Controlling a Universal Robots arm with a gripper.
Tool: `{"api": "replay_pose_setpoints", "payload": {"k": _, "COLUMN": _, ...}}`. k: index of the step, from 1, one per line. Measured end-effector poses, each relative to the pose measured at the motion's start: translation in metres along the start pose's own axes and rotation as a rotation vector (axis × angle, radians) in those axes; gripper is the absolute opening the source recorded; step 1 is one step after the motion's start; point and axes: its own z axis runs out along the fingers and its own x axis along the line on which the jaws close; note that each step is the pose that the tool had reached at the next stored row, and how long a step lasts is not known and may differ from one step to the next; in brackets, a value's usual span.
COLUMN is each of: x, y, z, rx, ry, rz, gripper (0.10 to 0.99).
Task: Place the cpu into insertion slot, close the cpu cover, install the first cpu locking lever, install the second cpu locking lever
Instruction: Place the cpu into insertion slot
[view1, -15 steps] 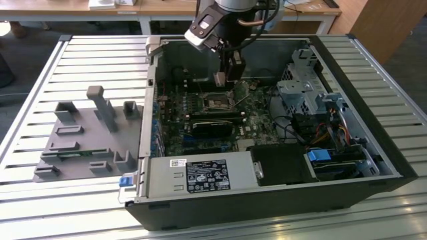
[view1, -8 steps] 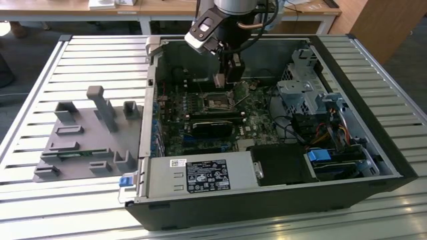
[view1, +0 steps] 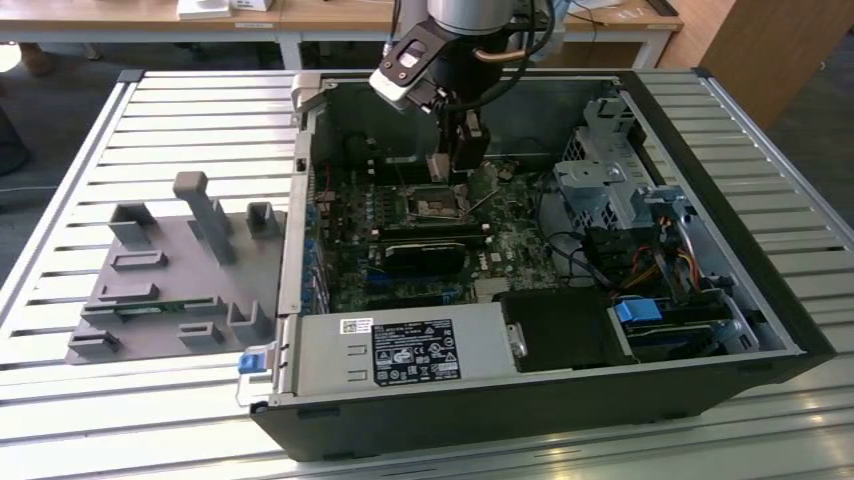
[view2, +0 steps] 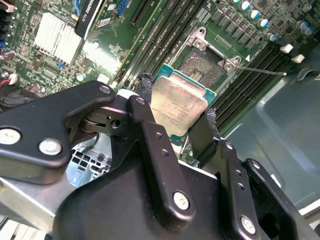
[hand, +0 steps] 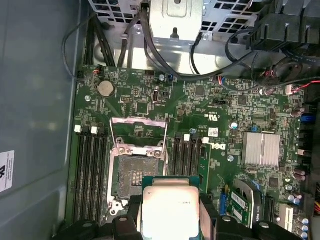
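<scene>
My gripper (view1: 454, 165) hangs inside the open computer case, shut on the cpu (view2: 177, 102), a silvery-beige square chip pinched at two opposite edges between the black fingers (view2: 145, 87). The cpu (hand: 170, 210) hovers a little above the motherboard, just beside the insertion slot (hand: 132, 175) and apart from it. The insertion slot (view2: 202, 67) lies bare, with a dark pin field inside a silvery rim. The cpu cover (hand: 137, 121) stands swung open at the slot's far side. A thin wire lever (view2: 260, 71) sticks out past the slot.
The black case (view1: 747, 330) walls in the motherboard on all sides. Long black memory slots (hand: 90, 165) flank the socket. A drive cage (view1: 601, 190), cables (view1: 587, 250) and the power supply (view1: 400, 350) crowd the case. A grey fixture plate (view1: 160, 280) lies on the slatted table.
</scene>
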Motion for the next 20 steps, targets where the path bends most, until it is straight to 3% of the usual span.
{"api": "replay_pose_setpoints", "payload": {"k": 12, "x": 0.0004, "y": -0.0002, "z": 0.0085, "rx": -0.005, "ry": -0.0004, "rz": 0.005, "gripper": 0.541}}
{"api": "replay_pose_setpoints", "payload": {"k": 16, "x": 0.0004, "y": -0.0003, "z": 0.0121, "rx": -0.006, "ry": 0.0057, "rz": 0.004, "gripper": 0.541}}
{"api": "replay_pose_setpoints", "payload": {"k": 20, "x": 0.0005, "y": -0.0003, "z": 0.0151, "rx": -0.006, "ry": 0.0062, "rz": 0.004, "gripper": 0.541}}
